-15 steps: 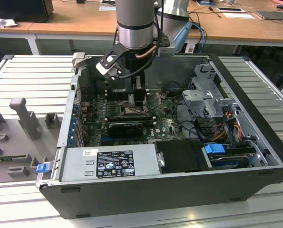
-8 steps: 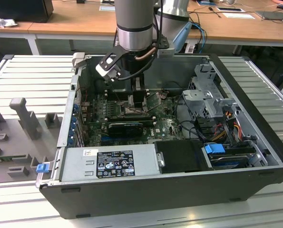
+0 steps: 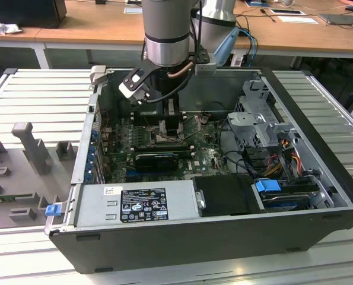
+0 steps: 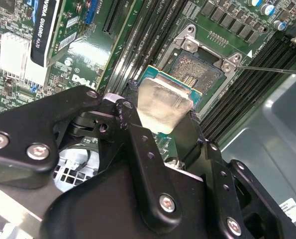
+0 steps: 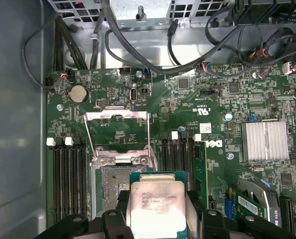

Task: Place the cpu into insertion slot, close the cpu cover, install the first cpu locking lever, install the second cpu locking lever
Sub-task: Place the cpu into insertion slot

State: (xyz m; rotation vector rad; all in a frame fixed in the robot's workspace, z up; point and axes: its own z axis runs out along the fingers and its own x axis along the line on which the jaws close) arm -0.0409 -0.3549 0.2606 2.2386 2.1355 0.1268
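Inside the open computer case [image 3: 223, 237], the claw [image 4: 163, 110] is clamped on the cpu [image 4: 162, 99], fingers [image 4: 138, 134] pressing two opposite edges, metal face visible. The chip is unseated, held over one edge of the insertion slot [image 4: 200, 69], whose contacts lie exposed. The cpu cover [image 5: 117, 115] stands swung open beyond the socket. Long memory slots [image 5: 68, 179] flank it on both sides.

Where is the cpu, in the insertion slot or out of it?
Out: the gripper holds the cpu, and the insertion slot beside it shows bare contacts.
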